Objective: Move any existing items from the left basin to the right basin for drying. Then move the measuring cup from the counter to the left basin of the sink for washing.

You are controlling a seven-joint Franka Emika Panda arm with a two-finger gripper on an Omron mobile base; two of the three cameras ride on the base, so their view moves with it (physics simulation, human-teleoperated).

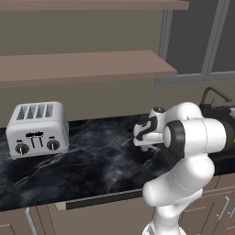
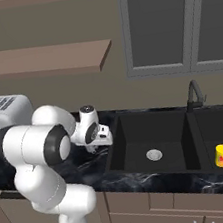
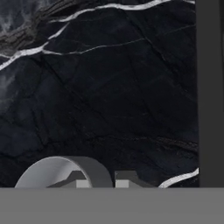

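Hand view: the pincer (image 3: pixel 103 178) is down at the measuring cup (image 3: pixel 61 171) on the counter (image 3: pixel 109 87), fingers either side of its wall; jaw state unclear. Grip the rim before lifting.

Tan wall, two brown shelves (image 1: pixel 87 66), grey-framed window (image 2: pixel 171 23), tan cabinets (image 2: pixel 163 204) below

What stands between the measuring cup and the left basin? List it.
Nothing visible does. The measuring cup lies on the counter right at the gripper, and no object shows on the stretch from there to the left basin.
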